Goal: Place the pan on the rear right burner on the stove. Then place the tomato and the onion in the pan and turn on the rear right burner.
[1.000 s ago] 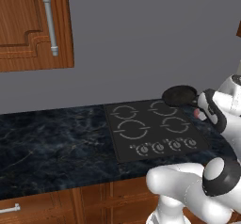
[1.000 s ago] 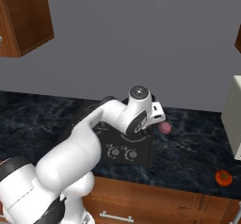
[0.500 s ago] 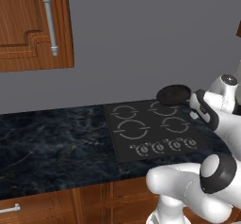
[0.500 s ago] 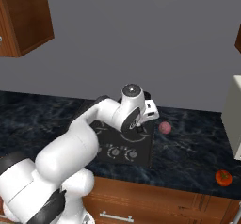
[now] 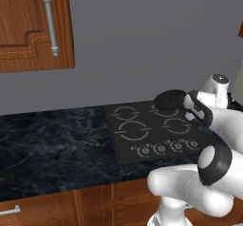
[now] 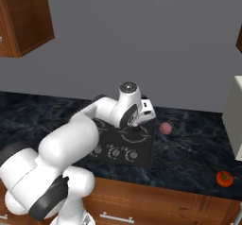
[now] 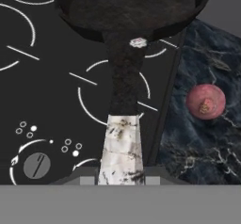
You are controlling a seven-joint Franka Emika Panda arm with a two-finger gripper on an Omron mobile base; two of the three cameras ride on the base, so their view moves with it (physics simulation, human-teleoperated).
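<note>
Item: pan (image 7: 132, 6), small, round, black, shallow; long thin handle with pale tip.

Location: carried above the stove (image 5: 142, 144), over its rear right portion, near the rear right burner (image 5: 166, 111); whether it touches the glass cannot be told.

Tool: gripper (image 7: 120, 176) clamped narrowly on the pale handle tip, pan extending away from the hand.

Handling, as judged: rigid, fairly heavy, prone to droop or twist when held so far from the bowl; a firm grip and level carriage are advised.

Onion (image 7: 205, 100): on the counter just right of the stove; round, firm, likely to roll.

Tomato (image 6: 224, 178): well right of the stove; softer, to be taken gently.
</note>
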